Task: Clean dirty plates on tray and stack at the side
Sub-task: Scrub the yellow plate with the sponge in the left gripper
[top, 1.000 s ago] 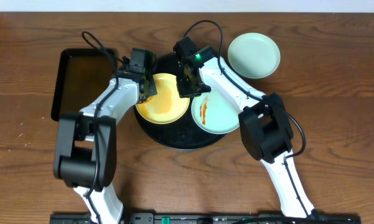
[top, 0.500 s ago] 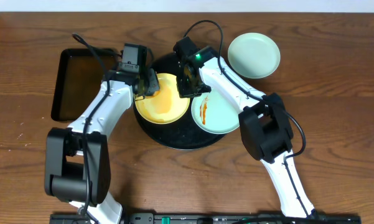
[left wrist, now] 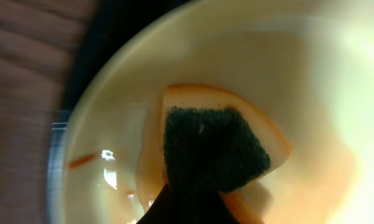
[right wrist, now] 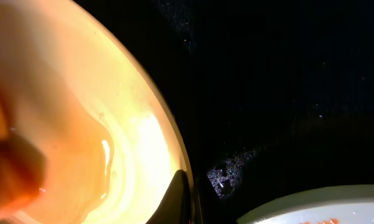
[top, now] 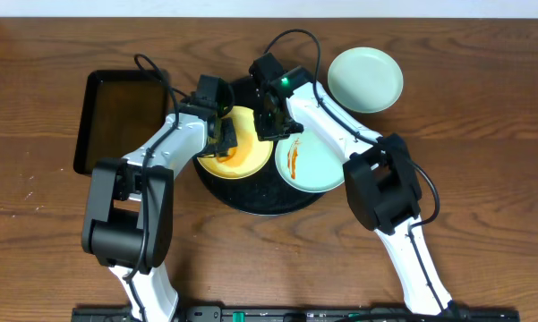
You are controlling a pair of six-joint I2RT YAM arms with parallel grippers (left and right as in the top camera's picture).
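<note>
1. Your left gripper (top: 224, 136) is clamped on an orange sponge with a dark scouring face (left wrist: 213, 149), pressed into the pale yellow round plate (top: 242, 154). That plate sits on the left half of the large round black tray (top: 260, 204), mid-table (top: 483, 179), toward the far edge.
2. Your right gripper (top: 270, 123) is at the yellow plate's right rim. Only one fingertip (right wrist: 182, 198) shows against it, and that claw is shut, but I cannot tell whether it is pinching the rim.
3. If the rim is not truly held, a hard stroke may slide or spin the yellow plate toward the rectangular black tray of brownish liquid (top: 116, 121) by the left edge.
4. The pale mint-green plate with an orange streak (top: 315, 165) lies just beside it on the tray's right half. A wide stroke could knock it, and your wrists are close enough to clash.
5. Orange film shows on the yellow plate, and a loaded sponge may only smear it.
6. The clean-looking mint-green plate (top: 365, 79) rests off the tray, by the far edge.
</note>
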